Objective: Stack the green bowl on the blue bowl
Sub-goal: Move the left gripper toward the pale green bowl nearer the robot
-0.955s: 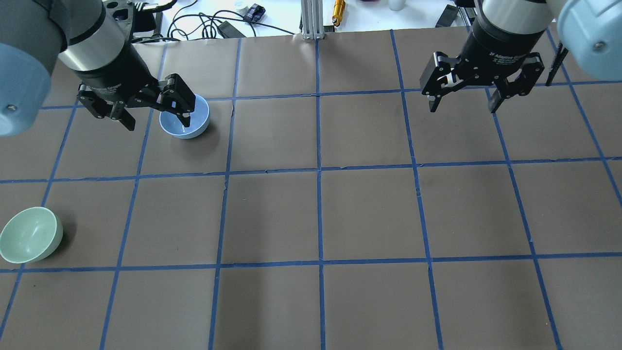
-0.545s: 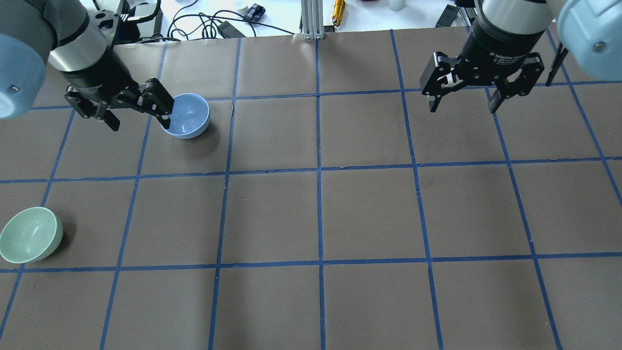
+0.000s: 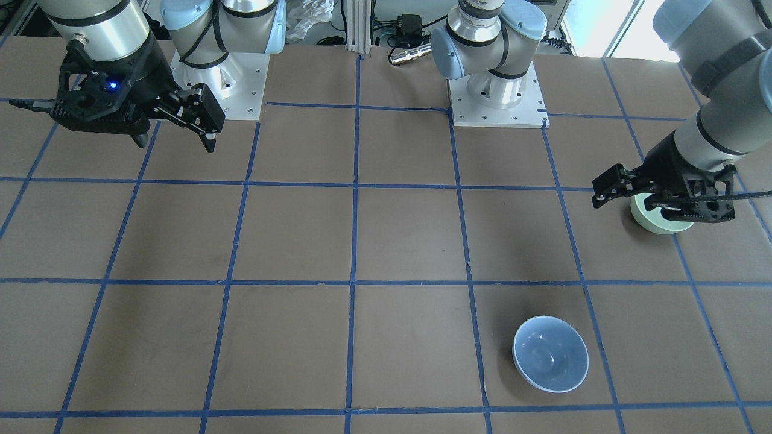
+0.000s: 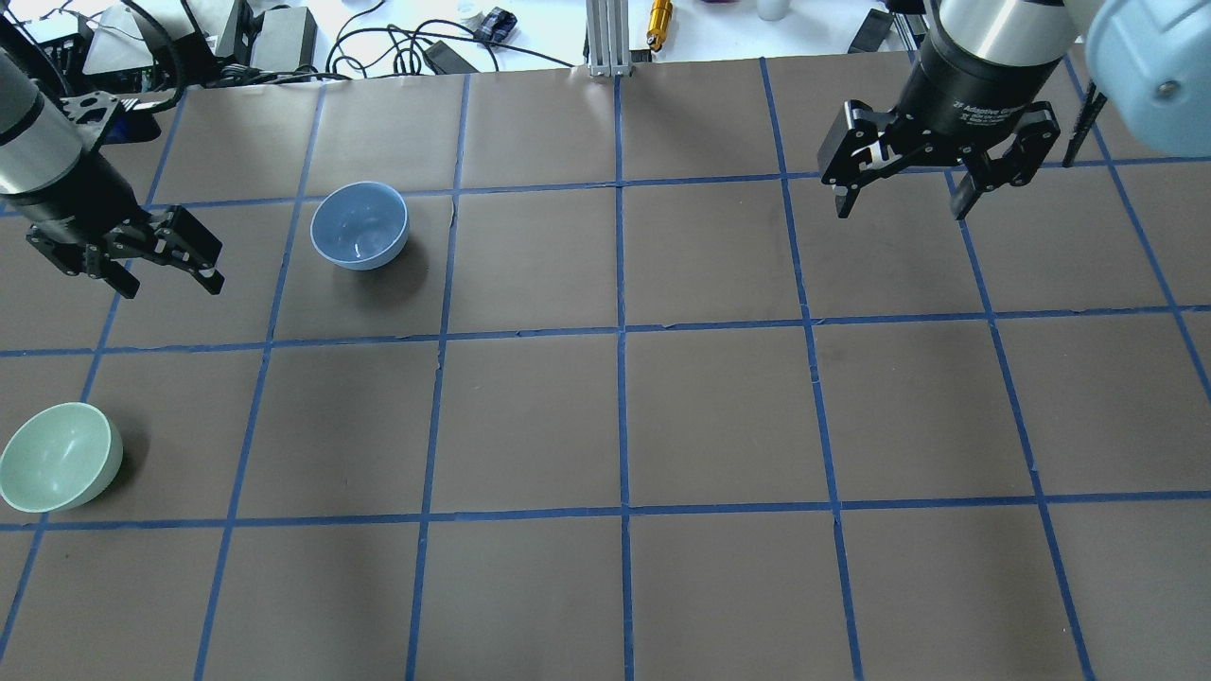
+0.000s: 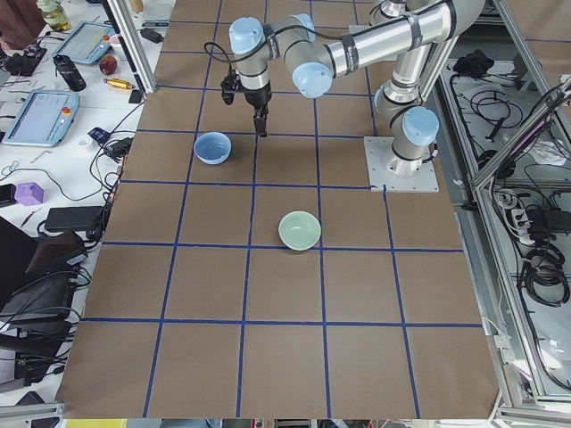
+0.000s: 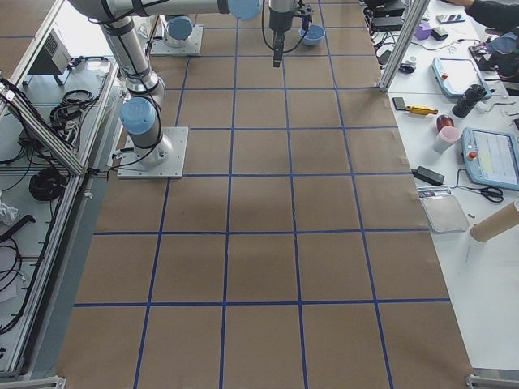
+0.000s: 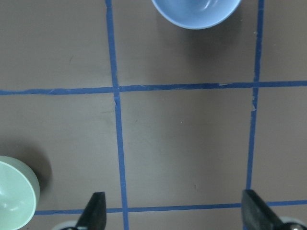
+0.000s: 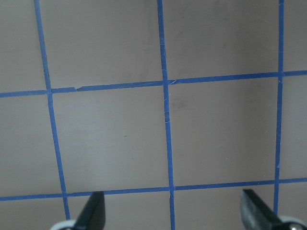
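The small, glossy mint-green ceramic bowl (image 4: 59,457) sits upright on the brown, blue-taped desk (image 4: 719,416), well apart from the pale light-blue ceramic bowl (image 4: 359,225). The left pincer (image 4: 170,284) hangs roughly between them, jaws spread and empty. The right pincer (image 4: 901,210) hovers far off, also spread wide.

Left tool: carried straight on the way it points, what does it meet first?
Probably bare table, near a blue tape line. The left tool is open; the green bowl lies outside one finger.
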Robot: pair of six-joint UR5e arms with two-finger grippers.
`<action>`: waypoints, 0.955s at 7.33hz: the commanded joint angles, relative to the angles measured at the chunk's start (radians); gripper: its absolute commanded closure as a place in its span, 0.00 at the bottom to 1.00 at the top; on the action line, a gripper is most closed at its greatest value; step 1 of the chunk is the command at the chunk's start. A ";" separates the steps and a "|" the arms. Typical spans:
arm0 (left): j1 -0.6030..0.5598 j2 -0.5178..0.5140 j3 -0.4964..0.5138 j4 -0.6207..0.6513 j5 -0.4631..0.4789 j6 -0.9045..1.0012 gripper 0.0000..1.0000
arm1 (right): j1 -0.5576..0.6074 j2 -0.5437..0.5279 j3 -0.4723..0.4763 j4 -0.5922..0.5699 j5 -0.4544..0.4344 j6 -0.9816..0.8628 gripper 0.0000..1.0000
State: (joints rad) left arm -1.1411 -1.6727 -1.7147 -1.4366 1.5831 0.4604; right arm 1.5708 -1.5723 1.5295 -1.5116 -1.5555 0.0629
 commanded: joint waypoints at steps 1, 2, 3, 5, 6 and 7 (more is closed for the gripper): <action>0.165 -0.022 -0.060 0.090 -0.002 0.214 0.00 | 0.000 0.000 0.000 0.001 0.000 0.000 0.00; 0.225 -0.044 -0.068 0.090 0.000 0.263 0.00 | 0.000 0.000 0.000 0.001 0.000 0.000 0.00; 0.256 -0.053 -0.080 0.090 0.000 0.268 0.00 | 0.000 0.000 0.000 -0.001 0.000 0.000 0.00; 0.337 -0.079 -0.085 0.137 0.003 0.384 0.02 | 0.000 0.000 0.000 0.001 0.000 0.000 0.00; 0.421 -0.090 -0.097 0.148 -0.006 0.503 0.02 | 0.000 0.000 0.000 0.001 0.000 0.000 0.00; 0.490 -0.105 -0.133 0.250 -0.012 0.599 0.02 | 0.000 0.000 0.000 0.001 0.000 0.000 0.00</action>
State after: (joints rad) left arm -0.7406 -1.7602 -1.8158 -1.2712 1.5785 0.9355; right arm 1.5708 -1.5723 1.5294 -1.5110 -1.5555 0.0629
